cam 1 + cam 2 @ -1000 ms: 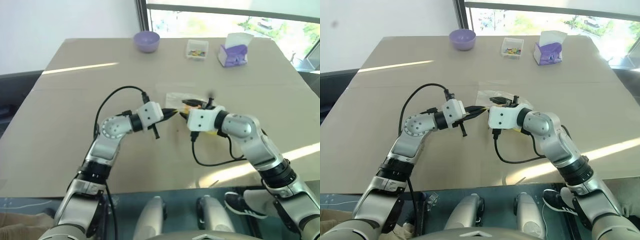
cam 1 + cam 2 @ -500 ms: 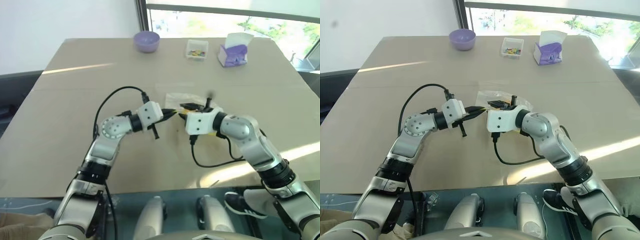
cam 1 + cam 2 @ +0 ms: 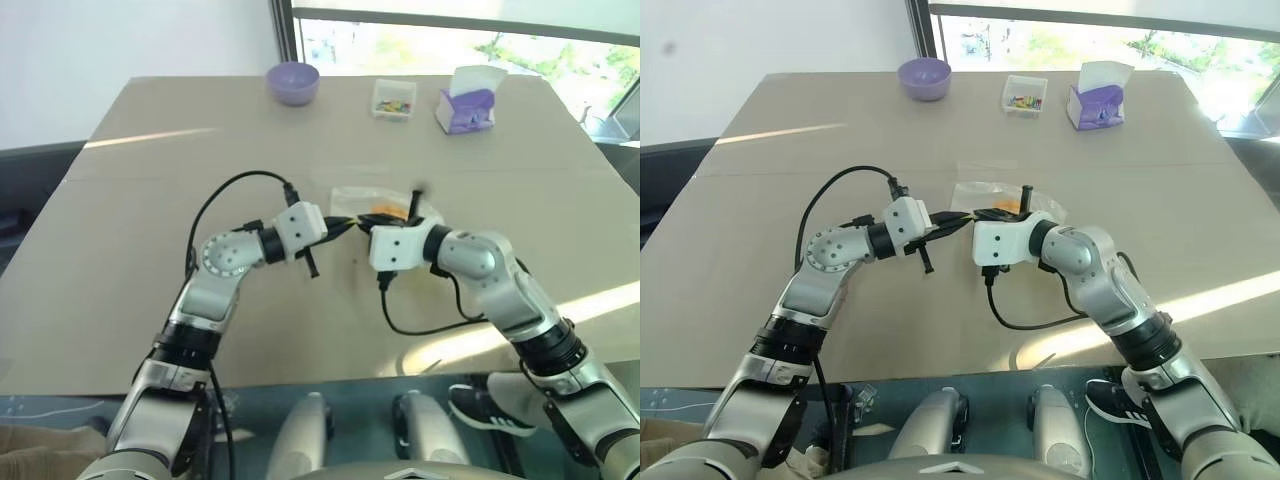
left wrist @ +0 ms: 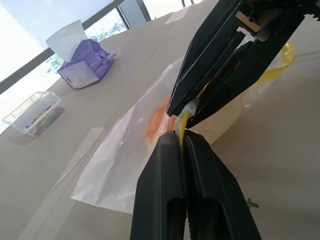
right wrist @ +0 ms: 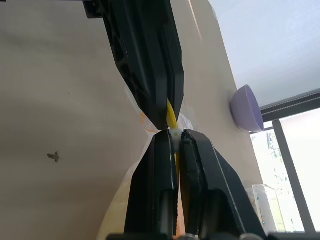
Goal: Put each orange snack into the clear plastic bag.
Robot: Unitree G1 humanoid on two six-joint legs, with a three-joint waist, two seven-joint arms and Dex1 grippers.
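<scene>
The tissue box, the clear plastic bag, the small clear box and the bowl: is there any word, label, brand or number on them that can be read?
No text can be read.
Tissue box: purple and white, no legible print.
Clear plastic bag: yellow strip, orange shape inside, no words.
Small clear box: coloured bits, too small to tell.
Purple bowl: plain.
</scene>
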